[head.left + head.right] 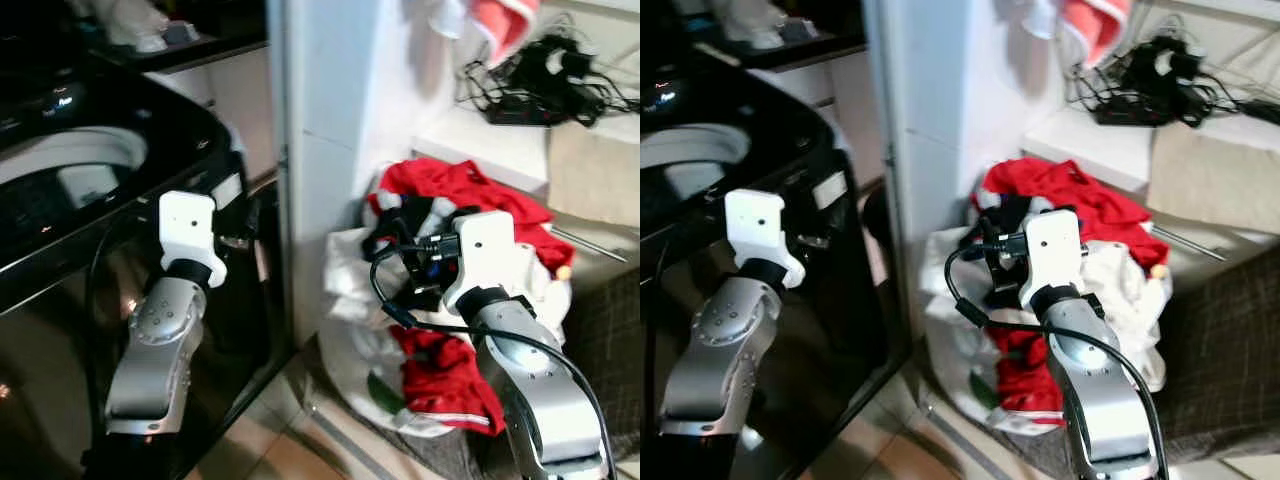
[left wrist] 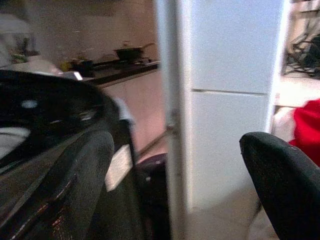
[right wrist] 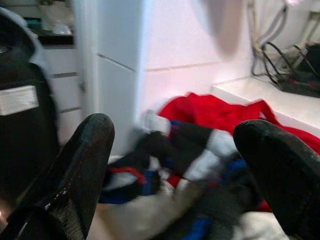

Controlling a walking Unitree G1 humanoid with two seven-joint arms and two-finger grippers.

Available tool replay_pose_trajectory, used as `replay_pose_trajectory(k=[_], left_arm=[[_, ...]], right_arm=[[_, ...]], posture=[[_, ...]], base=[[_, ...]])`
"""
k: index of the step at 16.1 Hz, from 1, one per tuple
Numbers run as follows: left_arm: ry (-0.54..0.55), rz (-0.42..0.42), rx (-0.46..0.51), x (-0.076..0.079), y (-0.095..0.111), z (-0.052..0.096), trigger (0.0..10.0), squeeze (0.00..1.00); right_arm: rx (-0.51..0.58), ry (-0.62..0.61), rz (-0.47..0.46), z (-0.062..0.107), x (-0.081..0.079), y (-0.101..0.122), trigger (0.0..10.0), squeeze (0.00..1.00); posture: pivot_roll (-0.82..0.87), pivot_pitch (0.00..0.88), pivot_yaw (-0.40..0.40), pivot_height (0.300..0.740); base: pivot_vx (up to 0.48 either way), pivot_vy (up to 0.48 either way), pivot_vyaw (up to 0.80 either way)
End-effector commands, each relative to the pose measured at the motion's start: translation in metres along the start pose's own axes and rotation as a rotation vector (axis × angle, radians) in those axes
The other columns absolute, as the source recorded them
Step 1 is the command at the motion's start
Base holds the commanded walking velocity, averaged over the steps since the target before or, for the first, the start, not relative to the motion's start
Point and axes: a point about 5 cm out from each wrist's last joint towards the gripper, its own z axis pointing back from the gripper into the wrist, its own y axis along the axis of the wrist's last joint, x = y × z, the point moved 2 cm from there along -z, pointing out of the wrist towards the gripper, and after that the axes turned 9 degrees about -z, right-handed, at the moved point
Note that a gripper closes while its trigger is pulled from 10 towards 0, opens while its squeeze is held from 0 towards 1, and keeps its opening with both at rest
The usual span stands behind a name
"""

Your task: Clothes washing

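A heap of red, white and black clothes (image 1: 455, 195) lies in a white bag (image 1: 345, 350) on the floor, right of a white pillar. On the left stands a black top-loading washing machine (image 1: 110, 200), its round opening (image 1: 70, 165) uncovered. My right gripper (image 1: 398, 250) hovers just over the near side of the heap, open, with a black, white and blue garment (image 3: 170, 150) beyond its fingers (image 3: 82, 165). My left gripper (image 2: 175, 190) is open and holds nothing. It sits by the washer's right front corner (image 1: 235, 200).
The white pillar (image 1: 320, 120) rises between the washer and the clothes. A tangle of black cables (image 1: 540, 75) rests on a white ledge behind the heap. A red and white cloth (image 1: 500, 20) hangs above. Beige floor tiles (image 1: 290, 445) show below.
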Motion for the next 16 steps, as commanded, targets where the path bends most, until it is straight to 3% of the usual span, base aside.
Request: replay_pose_trajectory(k=[1, 6, 8, 11, 15, 16], left_arm=[[-0.021, -0.005, 0.006, 0.007, 0.003, -0.003, 10.0, 0.00], [-0.039, 0.000, 0.012, 0.010, 0.004, -0.004, 10.0, 0.00], [-0.061, -0.006, 0.026, 0.013, 0.005, -0.004, 10.0, 0.00], [-0.077, -0.002, 0.023, 0.017, 0.005, -0.005, 10.0, 0.00], [-0.080, 0.001, 0.020, 0.017, 0.003, -0.004, 10.0, 0.00], [-0.085, -0.035, 0.020, 0.018, 0.003, -0.005, 10.0, 0.00]], right_arm=[[0.010, -0.039, 0.013, 0.002, 0.009, 0.003, 10.0, 0.00], [-0.019, -0.110, 0.017, 0.006, 0.018, -0.003, 10.0, 0.00], [-0.032, -0.141, -0.027, 0.009, 0.022, -0.006, 10.0, 0.00], [-0.037, -0.145, -0.033, 0.011, 0.023, -0.007, 10.0, 0.00], [-0.039, -0.161, -0.037, 0.011, 0.025, -0.007, 10.0, 0.00], [-0.038, -0.158, -0.030, 0.011, 0.024, -0.007, 10.0, 0.00]], posture=[[-0.07, 0.000, 0.006, 0.740], [-0.08, 0.000, 0.017, 0.740], [-0.09, 0.000, 0.021, 0.740], [-0.09, 0.000, 0.021, 0.740], [-0.09, 0.000, 0.023, 0.740], [-0.09, 0.000, 0.024, 0.740]], base=[[0.319, 0.000, 0.00], [0.179, 0.000, 0.00], [0.000, 0.000, 0.00], [0.000, 0.476, -0.80], [0.000, 0.476, 0.00], [0.000, 0.000, 0.00]])
